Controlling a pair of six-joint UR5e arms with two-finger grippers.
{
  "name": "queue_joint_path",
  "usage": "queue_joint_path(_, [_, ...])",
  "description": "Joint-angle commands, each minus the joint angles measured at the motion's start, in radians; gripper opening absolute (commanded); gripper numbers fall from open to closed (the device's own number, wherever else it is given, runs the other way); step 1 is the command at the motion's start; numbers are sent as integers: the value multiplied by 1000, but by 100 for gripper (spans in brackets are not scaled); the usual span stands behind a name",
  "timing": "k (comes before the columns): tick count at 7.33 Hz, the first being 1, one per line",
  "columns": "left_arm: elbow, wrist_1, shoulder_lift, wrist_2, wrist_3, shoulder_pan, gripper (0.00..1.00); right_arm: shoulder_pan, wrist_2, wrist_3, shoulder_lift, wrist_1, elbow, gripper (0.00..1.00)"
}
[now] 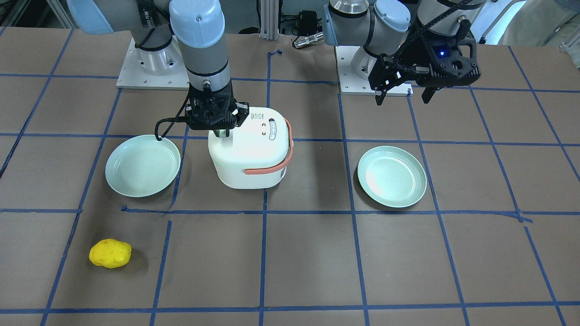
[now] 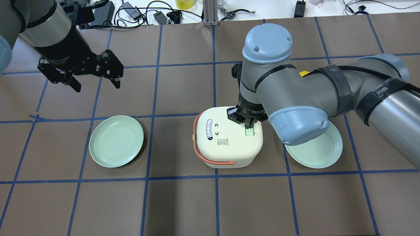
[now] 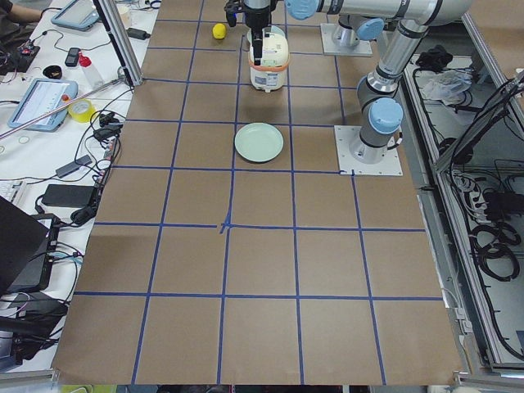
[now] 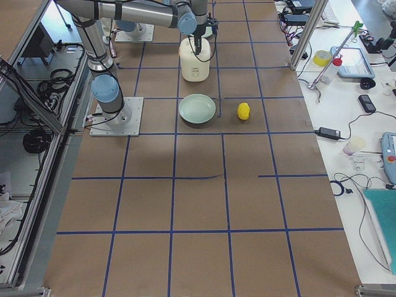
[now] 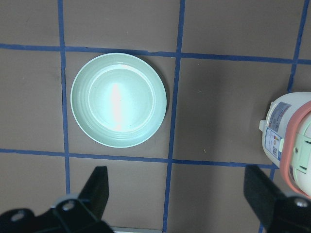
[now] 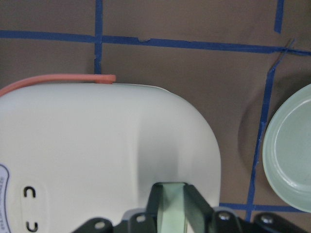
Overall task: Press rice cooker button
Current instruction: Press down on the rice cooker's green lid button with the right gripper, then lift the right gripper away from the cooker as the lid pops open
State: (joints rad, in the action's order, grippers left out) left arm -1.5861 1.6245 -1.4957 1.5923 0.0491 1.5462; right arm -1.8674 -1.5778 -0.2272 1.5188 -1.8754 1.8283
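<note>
The white rice cooker (image 2: pixel 229 141) with a salmon handle stands mid-table; it also shows in the front view (image 1: pixel 253 154) and the right wrist view (image 6: pixel 97 145). My right gripper (image 2: pixel 250 126) is shut and points straight down, with its fingertips on the pale green button (image 2: pixel 250 132) at the lid's edge. In the right wrist view the fingers (image 6: pixel 194 204) frame the button (image 6: pixel 172 211). My left gripper (image 2: pixel 97 86) is open and empty, held above the table well to the left of the cooker.
A pale green plate (image 2: pixel 116 141) lies left of the cooker, below the left gripper (image 5: pixel 180 194). A second plate (image 2: pixel 320 152) lies right of the cooker, partly under my right arm. A yellow lumpy object (image 1: pixel 110 253) sits farther out on the right-arm side.
</note>
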Motion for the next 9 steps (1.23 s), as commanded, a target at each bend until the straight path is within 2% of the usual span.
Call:
queue_joint_path(1, [0, 0, 0, 0, 0, 0, 100, 20, -72, 23, 1, 141, -135, 100])
queue_joint_path(3, [0, 0, 0, 0, 0, 0, 100, 109, -80, 100, 1, 179, -229, 100])
queue_joint_path(5, [0, 0, 0, 0, 0, 0, 100, 215, -47, 117, 0, 235, -335, 100])
queue_joint_path(6, [2, 0, 0, 0, 0, 0, 100, 282, -31, 190, 0, 269, -380, 100])
queue_joint_path(7, [0, 0, 0, 0, 0, 0, 100, 342, 20, 207, 1, 272, -400, 100])
queue_joint_path(9, [0, 0, 0, 0, 0, 0, 100, 364, 19, 209, 3, 271, -403, 100])
